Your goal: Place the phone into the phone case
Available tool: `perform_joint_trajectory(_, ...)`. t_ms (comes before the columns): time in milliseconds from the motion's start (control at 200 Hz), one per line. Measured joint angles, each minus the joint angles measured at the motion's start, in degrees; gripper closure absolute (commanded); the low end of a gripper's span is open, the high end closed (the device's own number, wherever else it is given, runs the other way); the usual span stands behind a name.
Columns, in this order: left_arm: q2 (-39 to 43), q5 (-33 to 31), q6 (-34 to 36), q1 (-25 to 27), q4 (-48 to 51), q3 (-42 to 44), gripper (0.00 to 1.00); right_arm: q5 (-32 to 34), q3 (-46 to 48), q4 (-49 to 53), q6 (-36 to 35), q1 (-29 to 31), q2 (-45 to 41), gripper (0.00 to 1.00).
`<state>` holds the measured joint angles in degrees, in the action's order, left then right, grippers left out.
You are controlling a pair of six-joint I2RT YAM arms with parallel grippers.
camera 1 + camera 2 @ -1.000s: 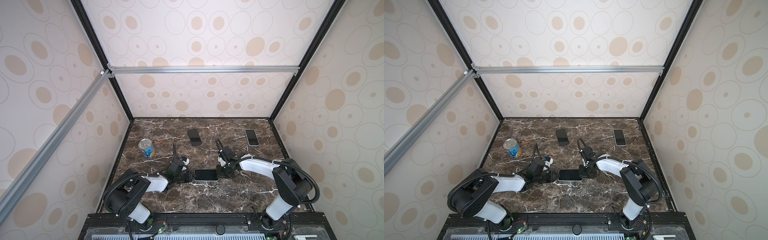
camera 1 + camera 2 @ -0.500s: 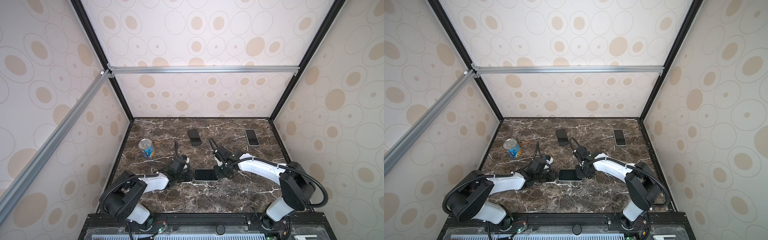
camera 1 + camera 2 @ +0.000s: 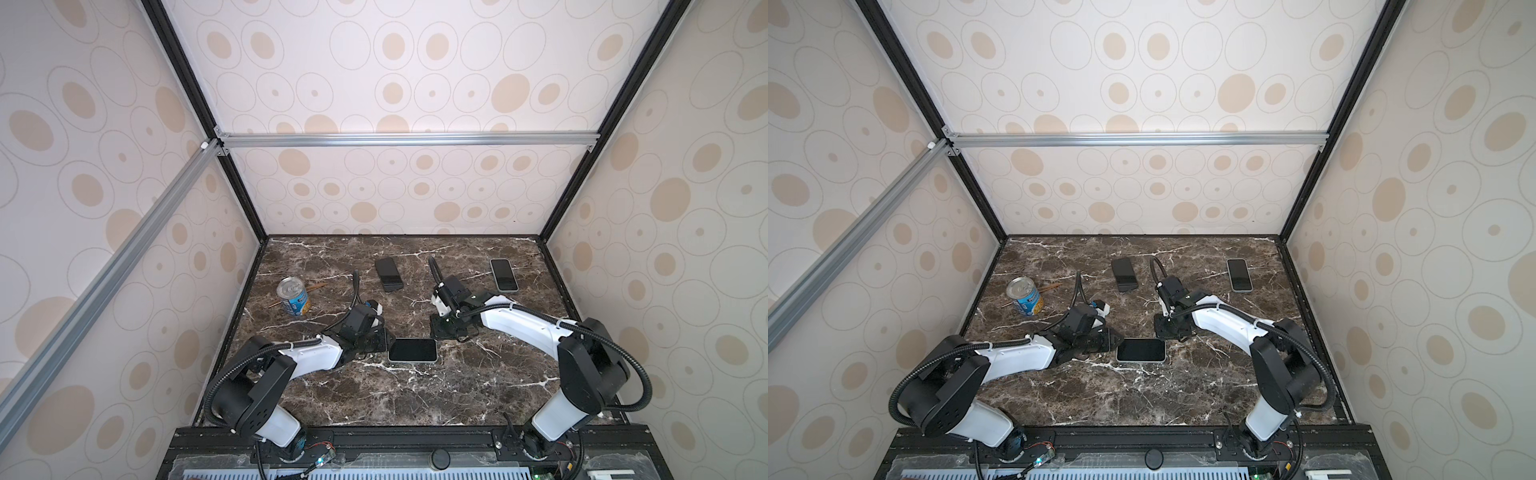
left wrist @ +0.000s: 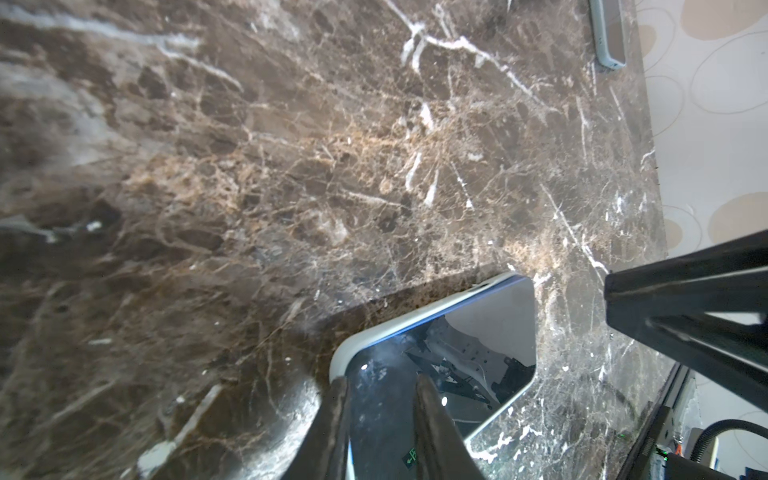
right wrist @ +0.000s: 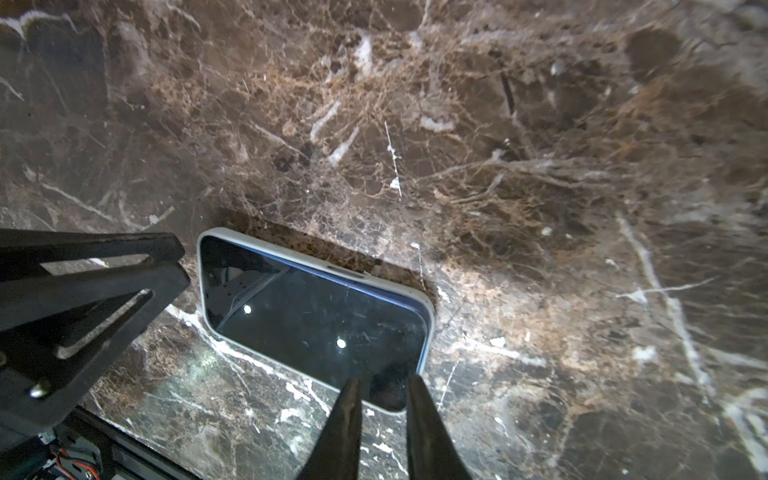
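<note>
Altogether: three phones (image 3: 412, 350), one can (image 3: 294, 297), one pencil (image 3: 318, 285).

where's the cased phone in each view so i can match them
Top view: cased phone lower centre.
Top view: same spot.
Left wrist: at the left end effector tips.
Right wrist: at the right end effector tips.
Shared landmark: marble table underneath.

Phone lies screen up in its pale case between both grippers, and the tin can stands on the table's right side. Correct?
No: the tin can stands on the table's left side, as both top views show. The phone does lie screen up in its pale case between the left gripper and right gripper.
</note>
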<state>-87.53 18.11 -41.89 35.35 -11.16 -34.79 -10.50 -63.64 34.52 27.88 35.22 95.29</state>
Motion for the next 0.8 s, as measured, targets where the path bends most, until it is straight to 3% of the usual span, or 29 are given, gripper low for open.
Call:
perform_joint_trajectory(255,-0.50,0.00,0.66,0.00,0.20,0.00,0.74,-1.11,0.00,-0.24,-0.70,0.00,4.63,0.81)
perform_joint_trajectory(795,-2.78,0.74,1.09,0.00,0.17,0.02,0.79,-0.46,-0.07,0.02,-1.64,0.00,5.86,0.84)
